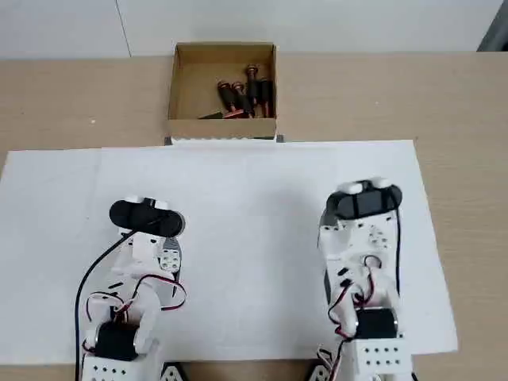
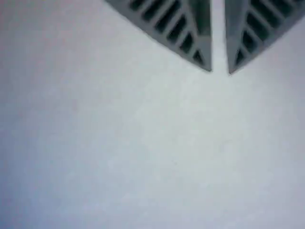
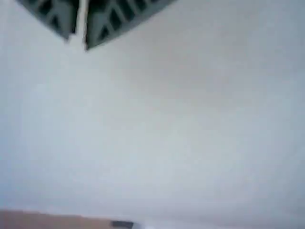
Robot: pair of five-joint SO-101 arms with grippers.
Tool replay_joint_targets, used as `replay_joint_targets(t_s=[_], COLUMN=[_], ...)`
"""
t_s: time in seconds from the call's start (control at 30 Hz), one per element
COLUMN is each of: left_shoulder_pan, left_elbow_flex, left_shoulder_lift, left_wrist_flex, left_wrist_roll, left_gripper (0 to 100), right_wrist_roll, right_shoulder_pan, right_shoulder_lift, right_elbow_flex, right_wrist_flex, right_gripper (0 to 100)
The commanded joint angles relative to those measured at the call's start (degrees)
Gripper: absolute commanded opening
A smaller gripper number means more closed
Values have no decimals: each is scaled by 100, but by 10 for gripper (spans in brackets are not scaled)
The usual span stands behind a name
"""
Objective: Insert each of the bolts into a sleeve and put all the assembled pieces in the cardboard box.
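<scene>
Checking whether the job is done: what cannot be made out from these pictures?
High view: the count of assembled pieces in the cardboard box; small and overlapping.
High view: the box floor at its near side, hidden by its front wall.
Wrist views: left gripper and right gripper, cut off by the edge.

High camera looks down; 2 wrist cameras closely face its paper (image 1: 262, 238).

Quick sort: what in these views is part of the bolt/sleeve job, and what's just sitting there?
Job:
- cardboard box, at the far side of the table
- bolt-and-sleeve pieces, lying inside the box

Just there:
- white paper sheet, under both arms
- wooden table
</scene>
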Motion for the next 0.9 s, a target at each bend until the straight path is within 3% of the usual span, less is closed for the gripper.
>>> replay_joint_targets(t_s=[0.0, 0.63, 0.87], left_shoulder_pan=[0, 0, 0], left_elbow_flex=[-22, -22, -22], left_shoulder_lift=[-53, -53, -53], left_wrist_flex=[-97, -97, -97], left_wrist_roll=[-9, -9, -9], left_gripper=[7, 7, 7], right_wrist_roll=[-18, -44, -35], right_shoulder_pan=[-84, -303, -303], right_shoulder_lift=[-637, -1174, -1174], right_elbow_flex=[264, 229, 229], right_wrist_flex=[-13, 1868, 1921], right_gripper=[2, 3, 3])
